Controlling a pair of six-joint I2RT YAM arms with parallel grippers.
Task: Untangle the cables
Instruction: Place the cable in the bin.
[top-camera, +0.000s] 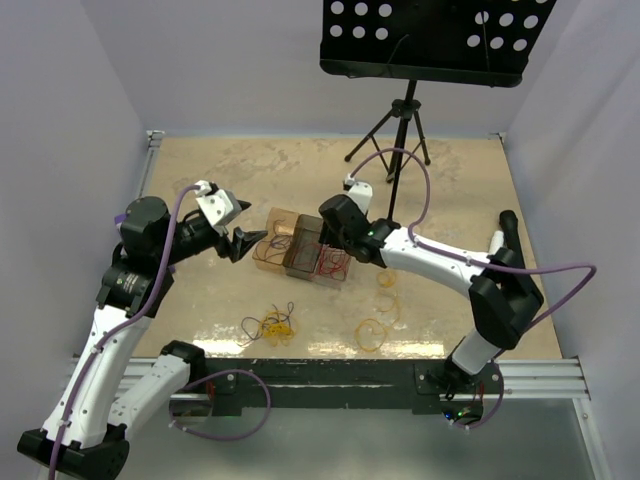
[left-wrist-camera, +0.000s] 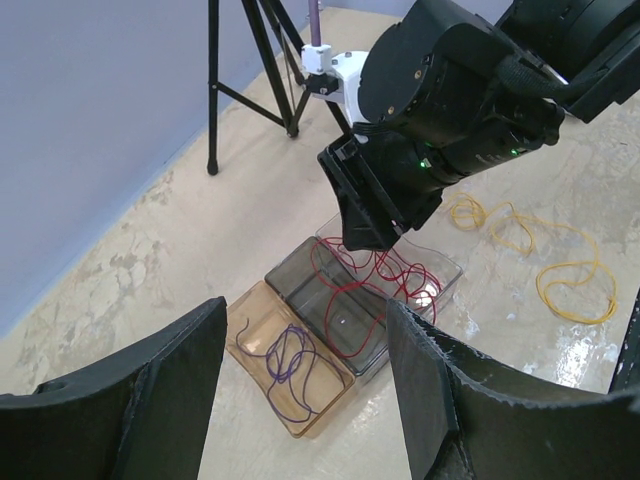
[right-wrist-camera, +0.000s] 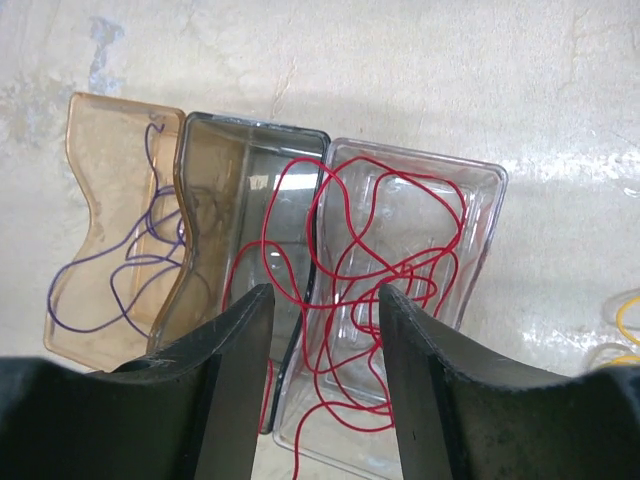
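Cables: red wire (right-wrist-camera: 385, 260) sprawls across the clear tray (right-wrist-camera: 480, 230) beneath the right end effector (right-wrist-camera: 320, 330), released and empty; purple wire (right-wrist-camera: 110, 270) fills the amber tray (right-wrist-camera: 90, 130); left end effector (left-wrist-camera: 300, 390) spread, empty.

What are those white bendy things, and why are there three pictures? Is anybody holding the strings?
They are two robot arms fixed to the table's near edge. One picture looks down from above. The other two come from little cameras on each arm's wrist, so the arm's own black fingers show at the bottom.

On the beige table sit three small see-through plastic trays in a row: an amber tray with a thin purple wire in it, a smoky grey tray, and a clear tray with a thin red wire, which also loops over the grey one. A tangled bunch of thin yellow and dark wires and separate yellow wire loops lie nearer the arms.

The right hand hangs open over the red wire, holding nothing. The left hand is open and empty too.
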